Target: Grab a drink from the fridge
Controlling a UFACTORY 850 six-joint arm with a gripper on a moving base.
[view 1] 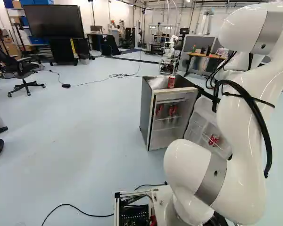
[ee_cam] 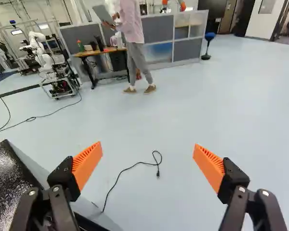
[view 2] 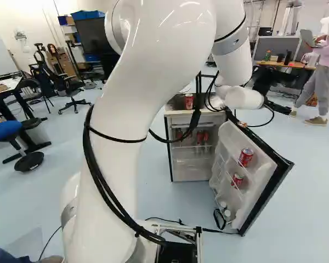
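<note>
"Looking from left to right in the right base view, what are you finding?"

"The arm (view 2: 153, 71) is rising first; then the fridge (view 2: 192, 173) is standing open, a red can (view 2: 188, 99) sitting on top and more cans (view 2: 199, 136) resting on the shelf inside."

"And the door (view 2: 256, 187)?"

"It's hanging open to the right, carrying two red cans (view 2: 245, 156) in its racks, one higher than the other."

"What's the pincer (view 2: 295, 95) doing?"

"It's hovering further right, fingers standing wide apart. In the wrist view, a cord (ee_cam: 157, 163) is lying on the floor ahead, between them."
</note>
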